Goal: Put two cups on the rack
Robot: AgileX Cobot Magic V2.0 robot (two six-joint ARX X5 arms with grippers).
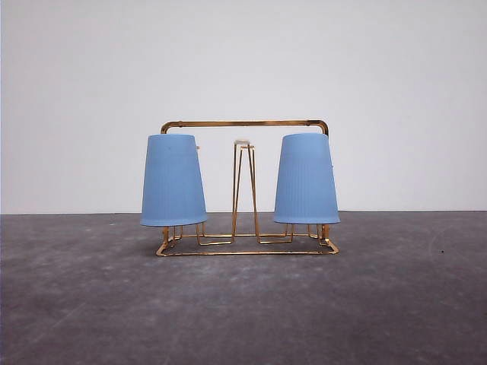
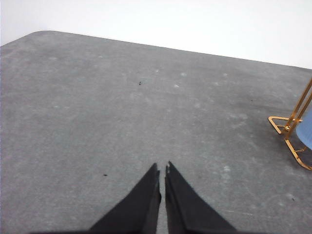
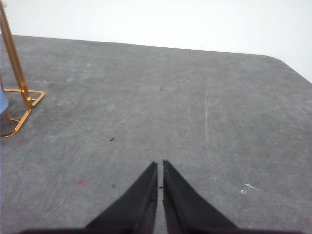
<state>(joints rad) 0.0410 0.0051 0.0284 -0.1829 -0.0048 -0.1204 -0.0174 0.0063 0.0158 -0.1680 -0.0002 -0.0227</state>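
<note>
The gold wire rack (image 1: 245, 123) stands in the middle of the grey table. A light-blue ribbed cup (image 1: 173, 180) hangs upside down over its left prongs, and a second matching cup (image 1: 306, 179) sits upside down over the right prongs. The middle white-tipped prongs (image 1: 243, 143) carry nothing. My left gripper (image 2: 162, 169) hovers over bare table, shut and holding nothing, with a corner of the rack (image 2: 291, 131) and a sliver of cup (image 2: 307, 131) off to one side. My right gripper (image 3: 160, 165) is likewise shut and empty, away from the rack's corner (image 3: 22, 97).
The grey tabletop (image 1: 243, 304) stretches wide around the rack, with a white wall (image 1: 243, 61) behind it. Rounded table corners appear in both wrist views.
</note>
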